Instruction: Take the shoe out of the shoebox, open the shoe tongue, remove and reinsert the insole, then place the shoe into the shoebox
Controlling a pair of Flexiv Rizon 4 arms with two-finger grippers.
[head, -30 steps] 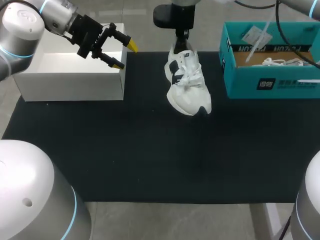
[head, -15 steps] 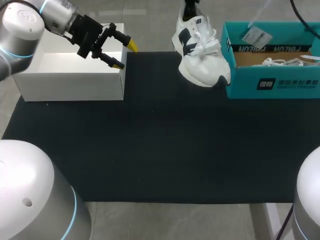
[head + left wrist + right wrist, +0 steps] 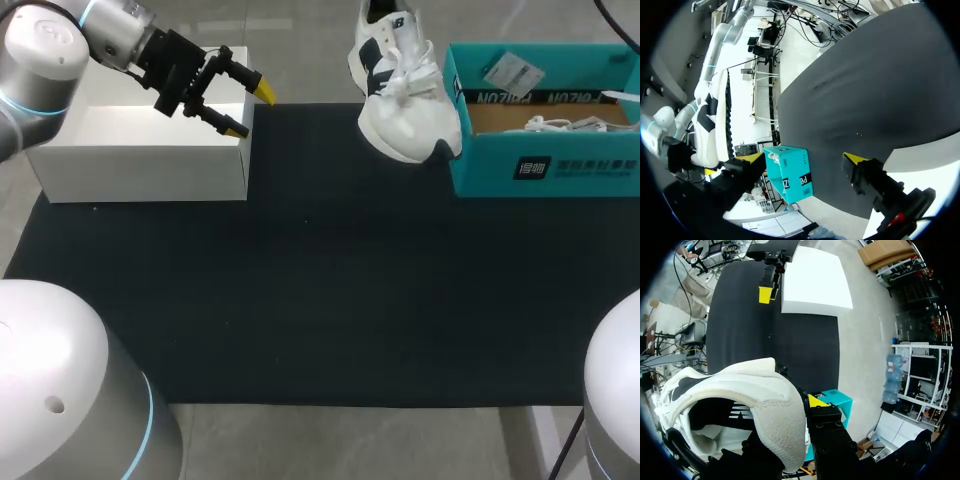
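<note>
Hanging from its heel, the white shoe (image 3: 405, 90) appears lifted off the black mat (image 3: 320, 300). It is just beside the left wall of the teal shoebox (image 3: 545, 165) and not yet over the opening. The right gripper (image 3: 800, 407) pinches the heel collar, one finger inside and one outside. Recommended: carry the shoe across above the rim before lowering, as the toe could catch the wall. The left gripper (image 3: 248, 110) hangs with fingers spread over the white box (image 3: 140, 170), well apart.

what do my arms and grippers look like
The left arm is made of rounded silver-grey links with a glowing light-blue ring at the joint. The left gripper is black and blocky, its two slim black fingers ending in bright yellow tips. The right gripper shows the same black body and a yellow tip.
</note>
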